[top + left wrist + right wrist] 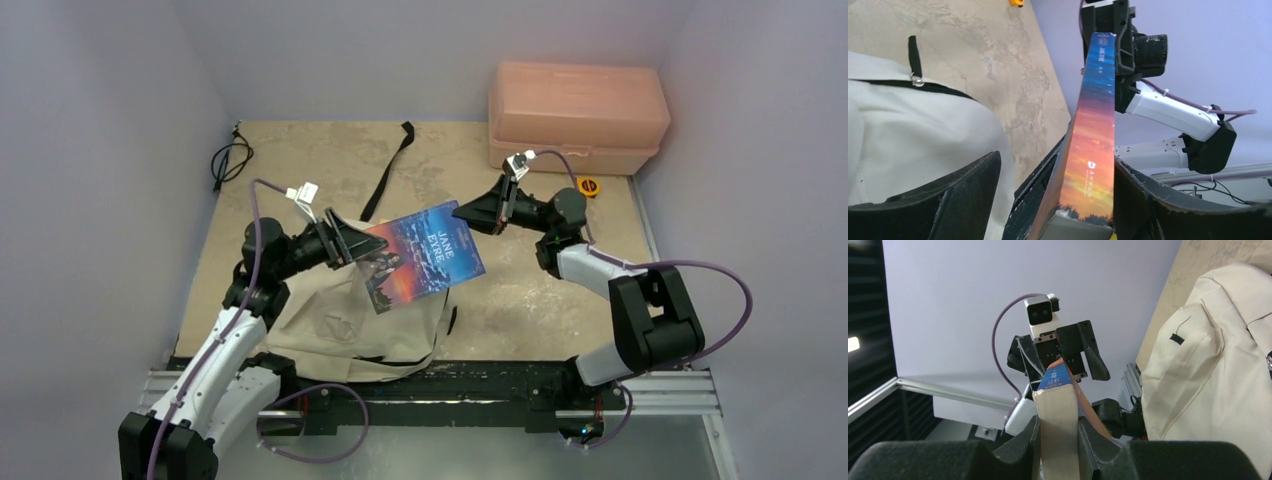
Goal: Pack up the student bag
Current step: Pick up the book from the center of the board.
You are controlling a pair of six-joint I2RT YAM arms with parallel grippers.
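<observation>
A paperback book point(425, 255) with a blue and orange cover hangs in the air between both arms, above the cream student bag point(340, 325) that lies slumped on the table at front left. My right gripper point(470, 213) is shut on the book's page edge point(1058, 410), a pad pressed on each cover. My left gripper point(350, 240) is open around the other end. In the left wrist view the spine point(1095, 130) leans on one finger point(1148, 200), with a wide gap to the other finger point(963, 195). The bag's opening is not visible.
A rigid salmon-pink box point(578, 115) stands at the back right, with a small yellow object point(590, 186) in front of it. A black cable point(230, 160) lies at the back left. The bag's black strap point(390, 170) trails toward the back. Metal rails point(450, 385) line the near edge.
</observation>
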